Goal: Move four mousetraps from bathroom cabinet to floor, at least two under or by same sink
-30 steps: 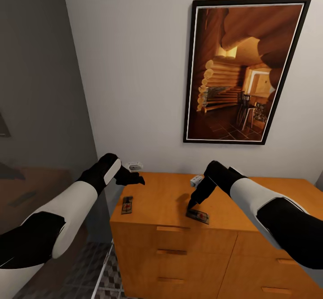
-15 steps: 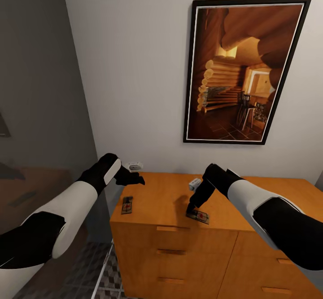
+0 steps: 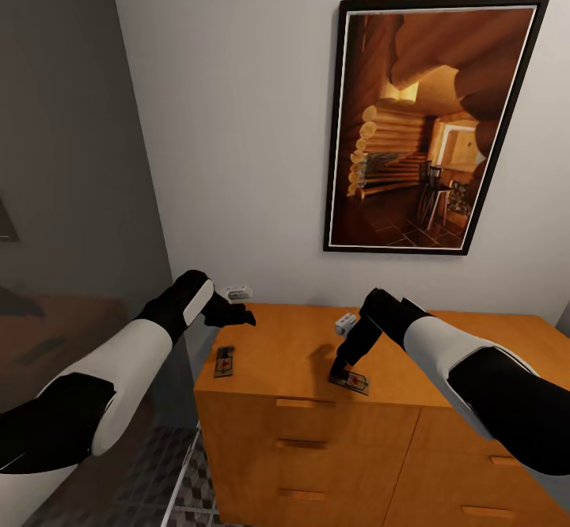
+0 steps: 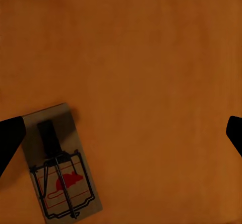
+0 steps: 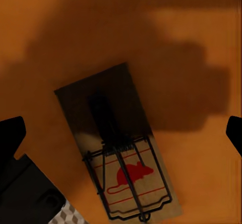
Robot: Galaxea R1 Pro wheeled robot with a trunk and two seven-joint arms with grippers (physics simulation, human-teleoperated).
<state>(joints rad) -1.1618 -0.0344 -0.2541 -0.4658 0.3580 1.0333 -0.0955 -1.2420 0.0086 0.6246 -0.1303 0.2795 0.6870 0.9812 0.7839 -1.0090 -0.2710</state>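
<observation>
Two mousetraps lie on the wide top of the orange-brown cabinet (image 3: pixel 293 345). One mousetrap (image 3: pixel 224 362) rests near the top's left front corner, the other mousetrap (image 3: pixel 351 381) near the middle of the front edge. My left gripper (image 3: pixel 240 317) hovers above the left part of the top, open; the left wrist view has that trap (image 4: pixel 60 173) off to one side, close to one fingertip (image 4: pixel 10 138). My right gripper (image 3: pixel 340 367) points down just above the middle trap, open, and that trap (image 5: pixel 118 148) lies between its spread fingers (image 5: pixel 10 133).
A dark-framed picture of a log cabin (image 3: pixel 431 123) hangs on the white wall behind the cabinet. A grey glass panel (image 3: pixel 71 163) stands at the left. Cube-patterned floor tiles (image 3: pixel 190 487) show beside the cabinet's left side. Plain drawer fronts (image 3: pixel 305 440) face me.
My right gripper has sunk slightly toward the middle mousetrap. The left arm and both traps have stayed put.
</observation>
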